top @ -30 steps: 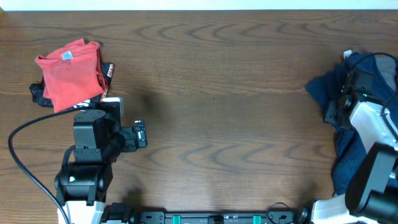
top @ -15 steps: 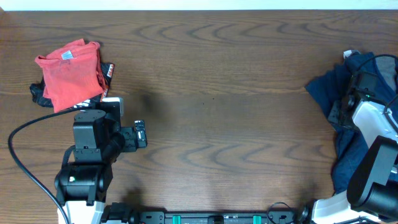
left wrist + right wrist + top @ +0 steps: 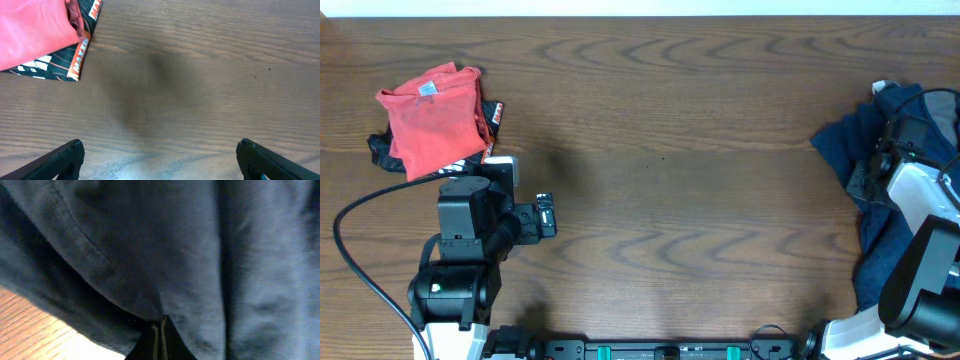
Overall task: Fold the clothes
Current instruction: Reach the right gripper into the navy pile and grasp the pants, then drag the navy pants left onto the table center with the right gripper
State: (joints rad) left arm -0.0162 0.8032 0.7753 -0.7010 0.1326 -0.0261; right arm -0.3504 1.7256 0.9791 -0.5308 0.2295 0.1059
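Note:
A crumpled heap of dark navy clothes (image 3: 838,146) lies at the table's right edge, and it fills the right wrist view (image 3: 190,245). My right gripper (image 3: 867,178) is down in that heap. Its jaws (image 3: 160,326) are pressed together, with a fold of the navy fabric pinched at their tips. At the far left lies a folded red tee (image 3: 428,122) on top of a black printed piece (image 3: 492,116); both show in the left wrist view's top corner, the tee (image 3: 30,30) over the printed piece (image 3: 75,55). My left gripper (image 3: 546,216) hovers wide open over bare wood (image 3: 160,155), with nothing between its fingers (image 3: 65,160).
The brown wooden table (image 3: 670,150) stretches between the two piles. A black cable (image 3: 350,250) loops beside the left arm's base. A bit of white cloth (image 3: 882,88) peeks out behind the navy heap.
My right gripper has shifted slightly to the right into the navy heap and its jaws have closed on the fabric. The left arm has not moved.

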